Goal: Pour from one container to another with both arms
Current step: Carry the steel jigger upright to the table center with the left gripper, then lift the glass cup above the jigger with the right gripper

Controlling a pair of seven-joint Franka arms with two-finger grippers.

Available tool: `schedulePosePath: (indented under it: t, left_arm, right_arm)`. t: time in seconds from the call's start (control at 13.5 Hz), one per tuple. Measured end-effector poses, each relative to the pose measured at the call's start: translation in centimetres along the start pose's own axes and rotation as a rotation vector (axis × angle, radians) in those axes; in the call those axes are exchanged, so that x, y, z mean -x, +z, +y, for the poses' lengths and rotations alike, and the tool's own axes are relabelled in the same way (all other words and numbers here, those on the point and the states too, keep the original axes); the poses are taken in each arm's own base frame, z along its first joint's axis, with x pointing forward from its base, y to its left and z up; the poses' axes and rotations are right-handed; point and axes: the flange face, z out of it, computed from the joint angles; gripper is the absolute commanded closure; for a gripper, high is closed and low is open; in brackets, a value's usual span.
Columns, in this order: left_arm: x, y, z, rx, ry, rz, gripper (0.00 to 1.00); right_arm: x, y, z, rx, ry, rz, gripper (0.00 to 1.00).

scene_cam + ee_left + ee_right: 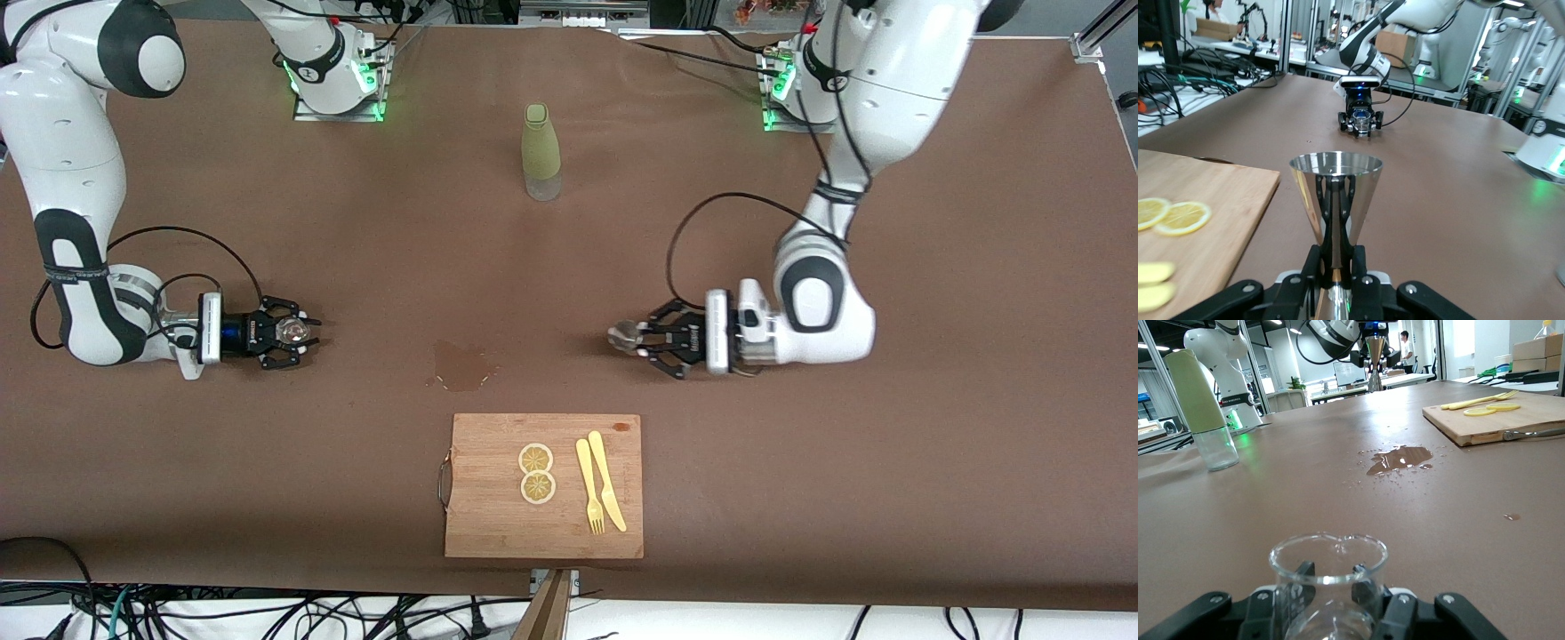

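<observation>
green bottle [540,151], spill [460,366], cutting board [484,524]

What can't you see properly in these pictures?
- Lower half of the jigger: left wrist view, hidden between the left pincer fingers and cut by the picture's edge.
- Base of the glass cup: right wrist view, hidden inside the right pincer.
- Any liquid inside either container: the front view shows them too small; the wrist views look from the side.
- Bottle contents: green sleeve covers most of it.

A robotics lab around my fingers, brown cloth-covered table [267,498], aluminium frame rigs [1301,33] and more white robot arms [1425,13] at twelve o'clock, tangled black cables [1185,73] at ten o'clock, stacked cardboard boxes [1538,347] at two o'clock.
</observation>
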Motion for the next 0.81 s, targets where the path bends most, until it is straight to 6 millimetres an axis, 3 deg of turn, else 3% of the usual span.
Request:
schedulePosePath:
  t: [0.37, 0.59, 0.81]
  left_arm:
    - [-4.0, 9.9, 2.4, -0.096, -0.078, -0.092, 1.00]
    - [-5.8, 15.3, 3.9, -0.146, -0.120, -0.125, 1.00]
    - [-6.2, 20.0, 4.9, -0.204, -0.171, -0.116, 1.00]
  right_arm:
    - [-1.2, -0.3, 1.1, 0.013, -0.012, -0.001, 0.71]
    - [-3.9, -0.2, 3.2, 0.008, 0.012, -0.004, 0.71]
    - [-7.3, 1.3, 5.6, -0.007, 0.066, -0.015, 0.71]
